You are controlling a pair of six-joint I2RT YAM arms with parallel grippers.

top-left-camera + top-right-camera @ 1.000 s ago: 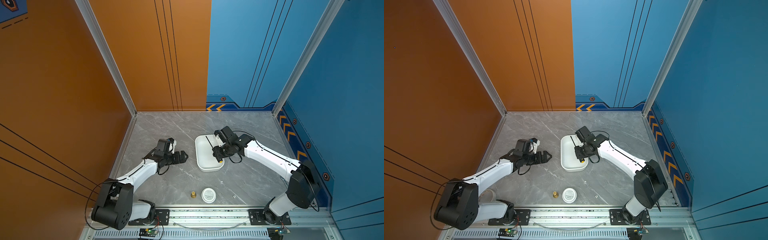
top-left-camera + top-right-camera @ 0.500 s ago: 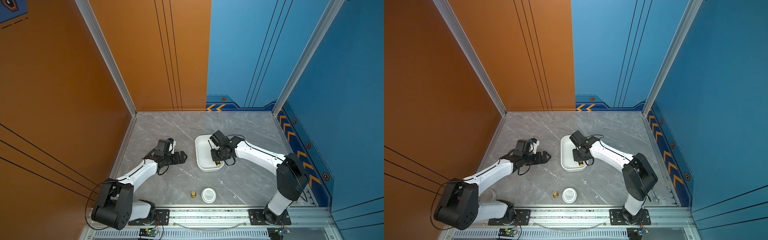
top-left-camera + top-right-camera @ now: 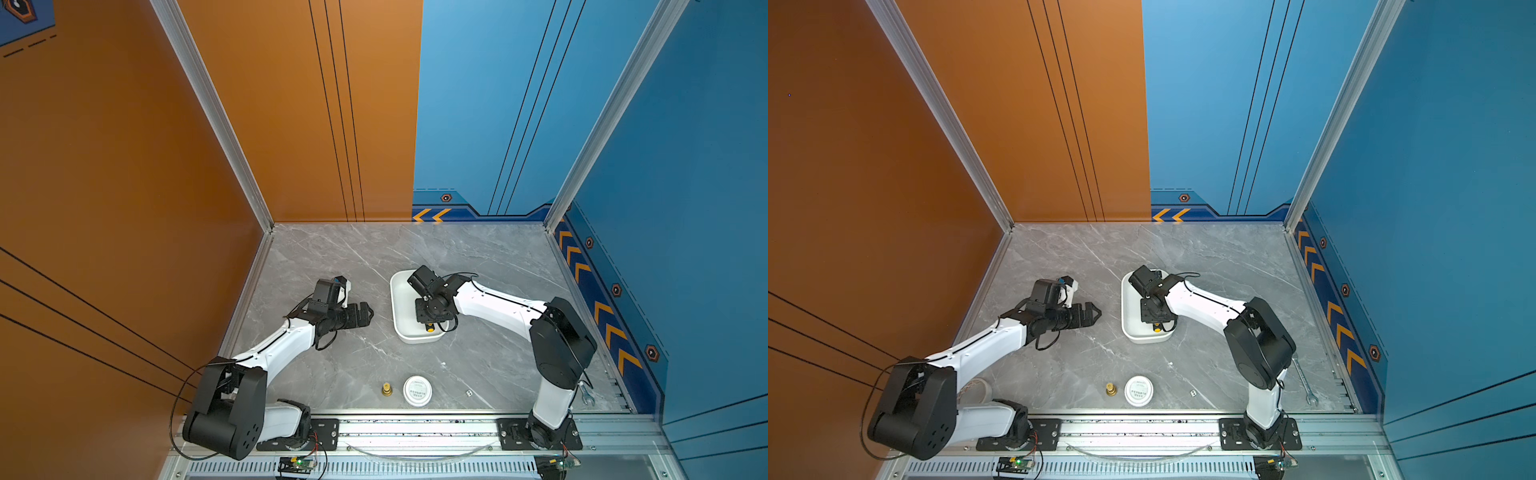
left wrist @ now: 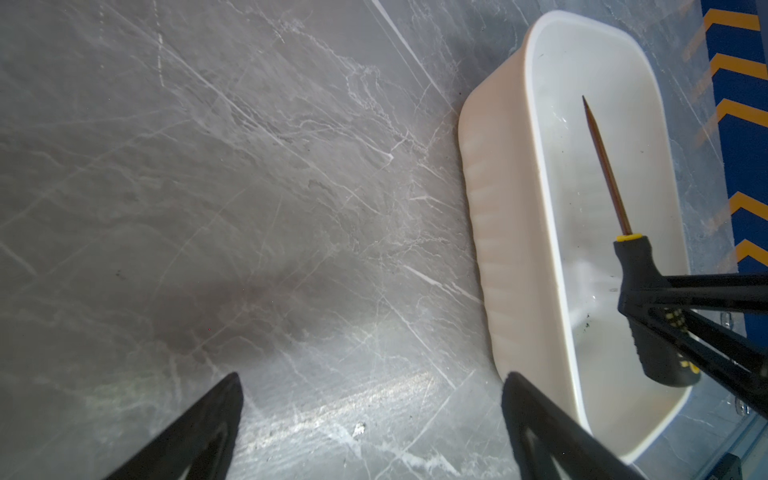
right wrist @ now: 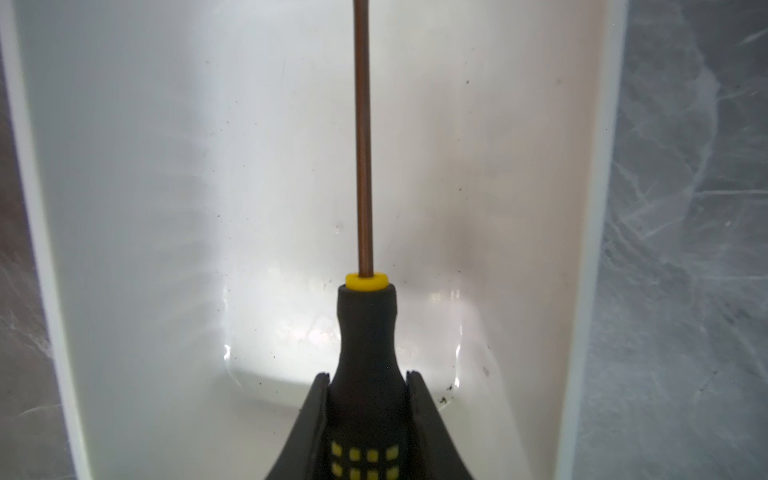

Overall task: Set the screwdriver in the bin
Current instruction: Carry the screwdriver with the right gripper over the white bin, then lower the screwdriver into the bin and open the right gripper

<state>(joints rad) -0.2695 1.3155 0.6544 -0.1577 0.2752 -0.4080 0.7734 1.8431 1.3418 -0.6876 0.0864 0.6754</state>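
A: The right claw point(image 5: 367, 376), what is it doing?
B: It is clamped narrow on the black handle of the screwdriver point(image 5: 365, 328), one finger on each side, a little behind the yellow collar. Yellow dots on the handle show between the fingers.
A: Where is the screwdriver?
B: Over the inside of the bin point(image 4: 536, 216), a shallow white tray. It runs lengthwise, with the thin shaft pointing at the far short wall and the yellow butt end low by the near short wall. Whether it touches the floor, I cannot tell.
A: What else is in the bin?
B: A few dark specks on its floor.
A: How much room is around the tool?
B: The shaft runs down the middle, with white floor on both sides before the long walls. The tip stops short of the far wall. The butt is close to the near wall.
A: And the other claw?
B: The left claw point(image 3: 368, 314) is spread wide and empty over the grey marble tabletop point(image 3: 478, 257). It is near the bin's long outer wall but apart from it. Open marble lies behind the bin.
A: Other containers?
B: A small round lidded tub point(image 3: 417, 390) sits closed near the front edge, with a brass fitting point(image 3: 387, 389) just beside it. A silver wrench point(image 3: 1303, 380) lies by the right edge.
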